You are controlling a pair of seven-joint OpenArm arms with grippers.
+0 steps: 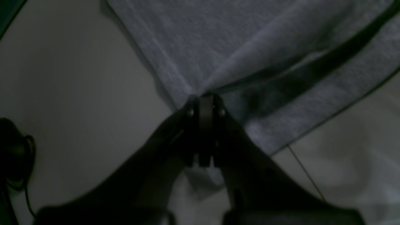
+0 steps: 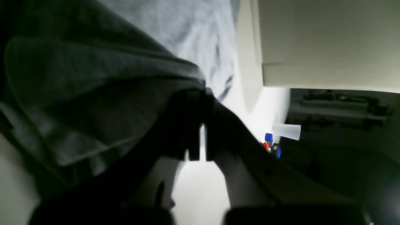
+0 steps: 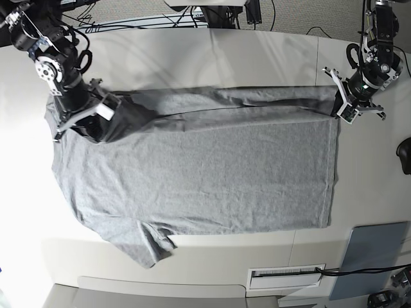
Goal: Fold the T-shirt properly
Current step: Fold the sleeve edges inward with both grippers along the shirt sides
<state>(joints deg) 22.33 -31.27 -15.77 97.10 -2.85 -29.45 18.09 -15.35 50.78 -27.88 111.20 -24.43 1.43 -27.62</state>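
The heather-grey T-shirt [image 3: 199, 176] lies spread on the white table [image 3: 192, 51], plain side up, with its far edge lifted into a long fold between my two grippers. My left gripper [image 3: 338, 104] is at the right in the base view, shut on the shirt's far hem corner. In the left wrist view its fingertips [image 1: 204, 100] pinch the shirt's fold [image 1: 218, 56]. My right gripper [image 3: 119, 110] is at the left, shut on the shoulder end. In the right wrist view it [image 2: 200, 93] is draped by dark shirt fabric [image 2: 93, 93]. One sleeve [image 3: 144, 244] lies at the near left.
A flat grey-blue pad [image 3: 369, 256] lies at the near right corner. A black rounded object [image 3: 405, 154] sits at the right edge. Cables [image 3: 212, 13] run along the far edge. A slotted panel [image 3: 286, 274] is set in the near table edge.
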